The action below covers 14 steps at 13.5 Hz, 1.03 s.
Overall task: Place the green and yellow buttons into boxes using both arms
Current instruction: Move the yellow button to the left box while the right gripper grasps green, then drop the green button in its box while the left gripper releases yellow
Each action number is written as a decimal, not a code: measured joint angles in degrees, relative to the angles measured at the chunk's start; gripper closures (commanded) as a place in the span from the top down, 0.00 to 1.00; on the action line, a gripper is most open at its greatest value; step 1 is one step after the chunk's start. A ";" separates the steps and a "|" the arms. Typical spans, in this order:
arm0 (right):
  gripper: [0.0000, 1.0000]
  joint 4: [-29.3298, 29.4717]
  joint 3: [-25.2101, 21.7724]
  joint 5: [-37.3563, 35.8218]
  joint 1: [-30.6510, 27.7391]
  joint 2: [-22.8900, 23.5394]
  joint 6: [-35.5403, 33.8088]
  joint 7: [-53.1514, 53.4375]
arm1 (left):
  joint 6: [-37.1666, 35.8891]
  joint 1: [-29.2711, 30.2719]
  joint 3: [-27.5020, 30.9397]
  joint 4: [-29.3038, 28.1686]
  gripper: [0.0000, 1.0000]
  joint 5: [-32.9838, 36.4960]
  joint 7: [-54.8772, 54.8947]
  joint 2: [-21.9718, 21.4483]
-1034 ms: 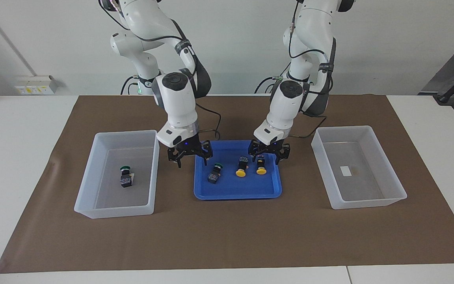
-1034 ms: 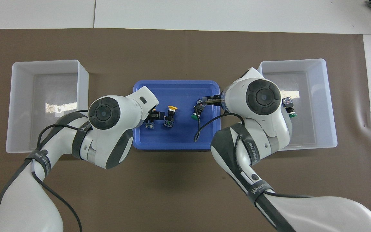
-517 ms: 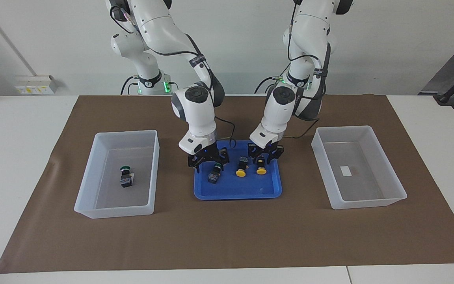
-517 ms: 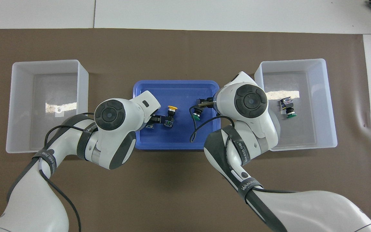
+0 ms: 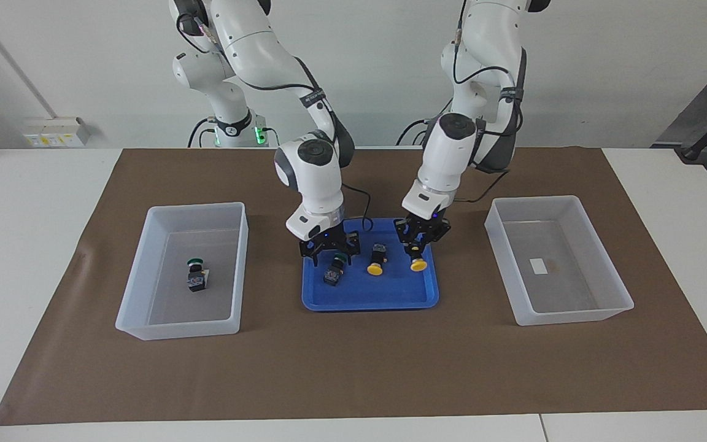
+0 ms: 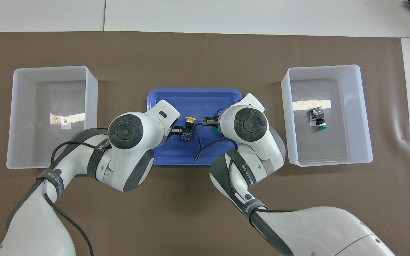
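In the bin (image 5: 145,270) at the right arm's end lies one green button (image 5: 196,274). Over the blue tray (image 5: 370,299), the right gripper (image 5: 329,250) straddles another green button (image 5: 334,271) — fingers apart. A yellow button (image 5: 377,259) lies beside; the left gripper (image 5: 417,247) is clamped on the second yellow button (image 5: 418,264). The other bin (image 5: 599,264) holds no button.

Both grippers crowd the blue tray (image 5: 370,299), the left gripper (image 5: 417,250) and right gripper (image 5: 329,253) flanking a yellow button (image 5: 376,261). The empty box (image 5: 559,261) at the left arm's end stands open from above; brown mat (image 5: 353,362) lies bare between tray and boxes.
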 measured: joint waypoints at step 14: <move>0.00 6.52 -1.13 -0.04 -4.21 -8.41 -17.82 -2.20 | -0.79 29.41 0.33 2.89 0.00 1.46 37.84 1.48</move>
